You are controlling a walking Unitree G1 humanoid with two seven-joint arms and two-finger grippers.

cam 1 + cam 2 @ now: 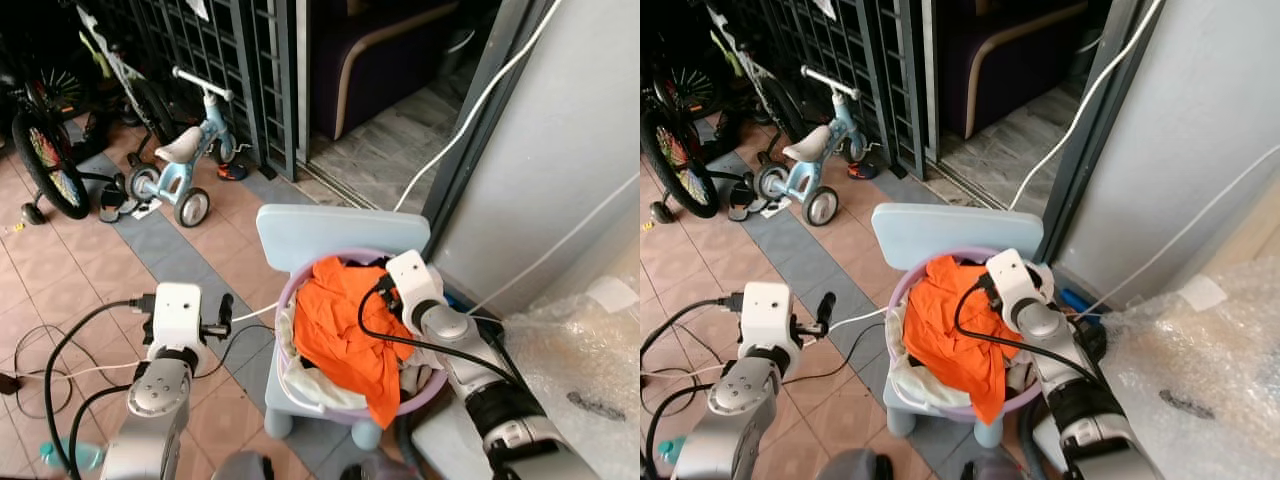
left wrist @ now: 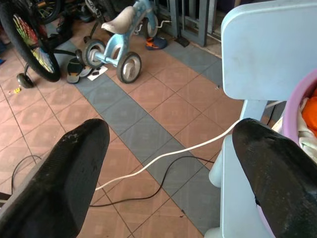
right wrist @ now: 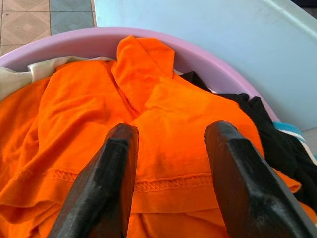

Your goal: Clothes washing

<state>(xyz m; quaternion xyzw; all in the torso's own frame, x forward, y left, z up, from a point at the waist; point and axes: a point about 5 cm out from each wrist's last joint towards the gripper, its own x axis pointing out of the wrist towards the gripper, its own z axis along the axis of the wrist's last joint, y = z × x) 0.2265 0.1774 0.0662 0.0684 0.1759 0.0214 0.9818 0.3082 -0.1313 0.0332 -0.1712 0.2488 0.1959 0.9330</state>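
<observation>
A pale blue child's chair (image 1: pixel 330 232) stands on the tiled floor (image 1: pixel 70 270) beside the grey wall, and on its seat sits a lilac laundry basin (image 3: pixel 74 42) heaped with clothes. Uppermost is the orange garment (image 1: pixel 345 320), spread across the pile and hanging over the basin's near rim; beneath it lie cream fabric (image 1: pixel 300 385) on the robot's left side and a black garment (image 3: pixel 267 134) toward the chair back.

The orange garment looks like thin knit cloth: light, limp and easy to crumple, with nothing fragile about it. It will likely drape and trail when lifted, and may drag the cream piece along if the two are tangled. The best hold is probably a bunched fold near the middle of the heap, where the cloth rises in a ridge, rather than the flat hem with its stitched seam, which could slip out of a shallow pinch.

The right end effector (image 3: pixel 171 183) hovers directly over the orange cloth with its two black fingers (image 3: pixel 106 183) spread apart and nothing between them; whether the tips touch the fabric cannot be told. The left end effector (image 2: pixel 168 163) is held out over the floor just beside the chair, also released, its fingers wide apart above a white cable (image 2: pixel 163 158) and a black cable (image 2: pixel 148 191). A small blue tricycle (image 1: pixel 185 165) stands well apart by the grille.
</observation>
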